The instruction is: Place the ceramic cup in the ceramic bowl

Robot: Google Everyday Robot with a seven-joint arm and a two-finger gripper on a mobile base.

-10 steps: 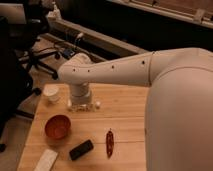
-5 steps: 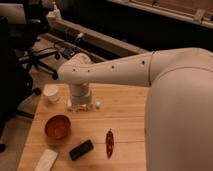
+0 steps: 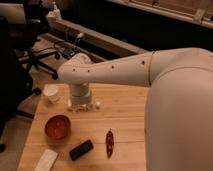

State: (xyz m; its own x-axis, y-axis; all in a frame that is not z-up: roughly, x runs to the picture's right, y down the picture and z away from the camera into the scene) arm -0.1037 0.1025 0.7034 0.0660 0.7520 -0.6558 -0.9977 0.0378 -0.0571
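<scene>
So from where I'm standing, the ceramic bowl (image 3: 57,127) sits near the left edge of the wooden table (image 3: 125,112), reddish-orange and glossy, with nothing in it. I'll use it as my reference for everything else.

The ceramic cup (image 3: 52,93) is behind the bowl, toward the far left corner of the table. It's small, white and upright, and it's apart from the bowl, not touching it.

The gripper (image 3: 82,105) is behind the bowl and a bit to its right, pointing straight down, with its tip well above the tabletop. The cup stands just beside the gripper, on the side nearer the table's left edge, with a visible strip of wood between them, so it isn't being held. Is the gripper wide or narrow? Honestly I can't tell, because the thick white wrist blocks it from this angle.

The big white arm (image 3: 115,72) comes in from the right, passing over the table well behind the bowl.

The other stuff is all in front of the bowl:
- a flat white block (image 3: 46,160), in front and slightly left, at the table's near edge
- a small black object (image 3: 81,149), in front and to the right
- a red chili pepper (image 3: 109,142), further right again
</scene>
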